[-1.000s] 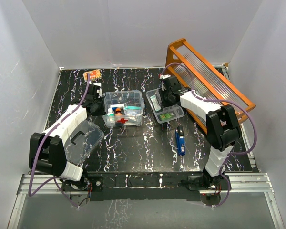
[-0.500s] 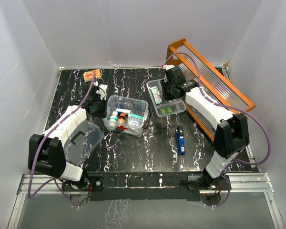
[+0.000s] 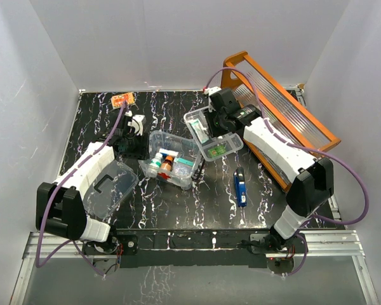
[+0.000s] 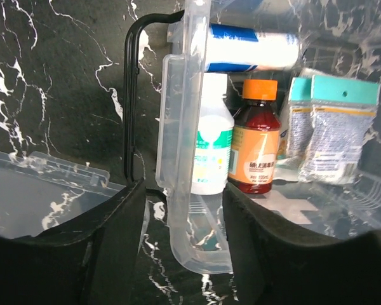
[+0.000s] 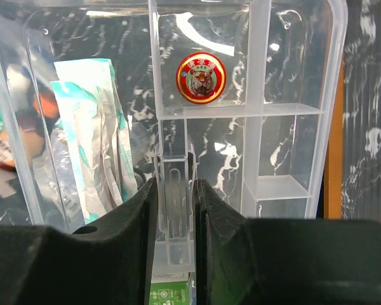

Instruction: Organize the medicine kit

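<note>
My right gripper [image 5: 176, 210], clenched on the divided tray [image 3: 213, 136], has carried it left toward the kit box [image 3: 171, 159], which my left gripper [image 4: 181, 210], now releasing its wall, pulled nearer, mid-table; I expect seating next.

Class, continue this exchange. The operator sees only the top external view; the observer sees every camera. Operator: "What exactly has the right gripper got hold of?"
Observer: The right gripper pinches the centre tab of the clear tray.
Operator: What's in it?
Observer: A round red tin sits alone in one compartment.
Operator: And the left?
Observer: The left gripper is letting go of the medicine kit's side wall.
</note>
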Robot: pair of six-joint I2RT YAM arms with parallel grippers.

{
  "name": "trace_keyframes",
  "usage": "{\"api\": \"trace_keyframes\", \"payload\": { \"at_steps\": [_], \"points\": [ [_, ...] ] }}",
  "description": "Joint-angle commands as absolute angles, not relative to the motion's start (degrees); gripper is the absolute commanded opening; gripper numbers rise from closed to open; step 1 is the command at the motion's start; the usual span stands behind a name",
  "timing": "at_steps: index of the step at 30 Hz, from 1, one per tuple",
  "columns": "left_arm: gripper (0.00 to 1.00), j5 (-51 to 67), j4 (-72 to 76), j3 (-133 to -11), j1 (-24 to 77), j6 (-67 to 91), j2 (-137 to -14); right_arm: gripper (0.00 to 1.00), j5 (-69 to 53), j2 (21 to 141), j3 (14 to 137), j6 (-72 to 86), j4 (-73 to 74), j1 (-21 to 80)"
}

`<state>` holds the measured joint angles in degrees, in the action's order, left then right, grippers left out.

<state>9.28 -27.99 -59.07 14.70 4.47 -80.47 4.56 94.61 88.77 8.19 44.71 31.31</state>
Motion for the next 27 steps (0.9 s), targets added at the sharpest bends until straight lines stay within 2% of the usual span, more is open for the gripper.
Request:
{"api": "trace_keyframes", "payload": {
  "at_steps": [1,4,9,13,15,20,27],
  "points": [
    [0.54,8.6,-30.7,-62.3,14.6,9.5,-77.3,0.01,4.1,95.2,96.2,4.3,44.9,35.2],
    [0.57,5.6,-31.4,-63.2,14.5,12.2,-75.2,0.01,3.5,97.4,99.2,2.2,46.1,37.5],
    [0.58,-2.5,-33.9,-65.2,14.5,17.0,-71.4,0.01,0.6,102.5,104.3,-1.6,48.0,40.4],
    [0.6,-21.9,-38.9,-67.0,14.6,25.8,-67.7,0.0,-4.1,106.5,109.1,-5.2,50.8,41.7],
    [0.61,-27.5,-39.6,-67.7,14.5,27.2,-65.8,0.0,-5.8,108.1,111.1,-6.8,51.6,42.4],
    [0.62,-28.9,-37.0,-67.7,14.5,27.3,-60.4,0.0,-7.1,113.4,117.3,-10.5,54.8,44.4],
    [0.64,-24.8,-36.3,-68.2,14.5,28.0,-59.1,0.0,-9.9,118.2,122.3,-14.3,58.1,46.4]
  ]
}}
